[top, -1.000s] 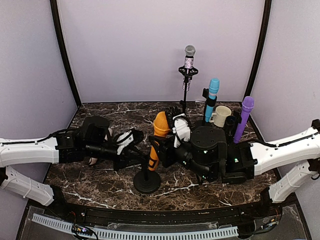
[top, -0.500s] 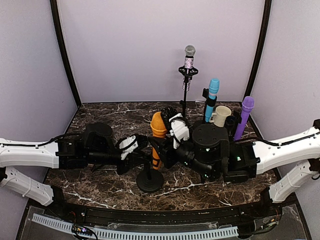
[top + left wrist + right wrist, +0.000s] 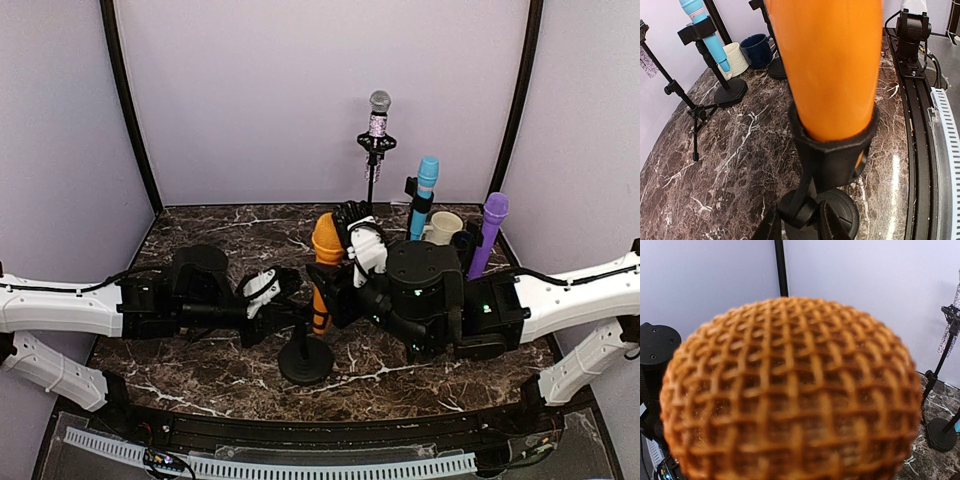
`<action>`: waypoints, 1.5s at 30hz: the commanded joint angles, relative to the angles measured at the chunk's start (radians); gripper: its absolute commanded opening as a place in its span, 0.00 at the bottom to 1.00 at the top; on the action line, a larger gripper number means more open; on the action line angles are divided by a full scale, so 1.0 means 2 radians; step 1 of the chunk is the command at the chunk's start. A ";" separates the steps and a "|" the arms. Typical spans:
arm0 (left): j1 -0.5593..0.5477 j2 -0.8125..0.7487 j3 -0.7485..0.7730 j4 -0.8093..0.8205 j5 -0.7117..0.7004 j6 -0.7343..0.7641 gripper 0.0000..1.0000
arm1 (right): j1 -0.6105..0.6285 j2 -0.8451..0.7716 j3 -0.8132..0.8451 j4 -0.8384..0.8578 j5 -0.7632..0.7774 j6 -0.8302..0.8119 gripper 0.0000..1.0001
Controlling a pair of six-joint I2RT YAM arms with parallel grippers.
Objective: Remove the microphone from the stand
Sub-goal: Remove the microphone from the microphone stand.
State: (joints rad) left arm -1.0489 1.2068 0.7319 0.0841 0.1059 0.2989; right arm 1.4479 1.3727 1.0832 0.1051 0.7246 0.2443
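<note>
While the left gripper (image 3: 799, 220) comes in low from the left, its two dark fingers (image 3: 771, 231) are pinched together on the thin pole of the stand (image 3: 305, 360), just below the black clip. From the stand's right side, the right gripper (image 3: 333, 285) is closed on the handle of the orange microphone (image 3: 325, 250), a little below its head as the top view shows it. Its own camera is filled by the orange mesh head (image 3: 790, 390), so its fingers are hidden there. The orange microphone stands nearly upright at the top of the stand, its lower end seated in the black clip (image 3: 832, 155), so it is not yet out. The stand's base rests on the marble table (image 3: 200, 225), toward the near middle. Behind the stand and to its right, a blue microphone (image 3: 427, 185) is clipped in a holder of its own, with a cream mug (image 3: 443, 232) and a dark blue mug (image 3: 756, 50) just beside it. Farther right of the stand, a purple microphone (image 3: 490, 230) leans upward. Well behind the stand, near the back wall, a silver microphone (image 3: 379, 110) sits high on a slim tripod (image 3: 695, 112).
</note>
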 commanded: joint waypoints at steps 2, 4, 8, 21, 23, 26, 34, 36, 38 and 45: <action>-0.006 0.013 -0.010 -0.064 -0.011 0.029 0.00 | -0.004 -0.020 0.062 0.064 0.127 0.041 0.00; -0.006 0.013 -0.010 -0.063 -0.011 0.029 0.00 | -0.004 -0.019 0.064 0.058 0.135 0.050 0.00; -0.006 0.016 -0.010 -0.064 -0.009 0.029 0.00 | -0.004 -0.020 0.065 0.056 0.129 0.053 0.00; -0.006 0.030 -0.006 -0.069 -0.003 0.026 0.00 | -0.005 -0.040 0.046 0.084 0.097 0.050 0.00; -0.007 0.032 -0.006 -0.069 -0.003 0.026 0.00 | -0.005 -0.044 0.043 0.087 0.094 0.049 0.00; -0.007 0.034 -0.005 -0.069 -0.003 0.025 0.00 | -0.004 -0.049 0.042 0.091 0.091 0.045 0.00; -0.007 0.041 -0.004 -0.070 -0.002 0.021 0.00 | -0.005 -0.056 0.041 0.090 0.092 0.037 0.00; -0.007 0.042 -0.002 -0.069 -0.002 0.019 0.00 | -0.005 -0.056 0.042 0.089 0.089 0.034 0.00; -0.007 0.040 0.001 -0.068 -0.003 0.010 0.00 | -0.005 -0.057 0.042 0.083 0.083 0.035 0.00; -0.007 -0.014 0.031 -0.045 -0.027 -0.031 0.63 | -0.031 -0.080 0.036 0.053 0.025 0.052 0.00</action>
State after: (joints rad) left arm -1.0576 1.2476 0.7639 0.0471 0.0772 0.2813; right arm 1.4277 1.2617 1.1404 0.2131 0.8593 0.3199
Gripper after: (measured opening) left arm 0.492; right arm 0.353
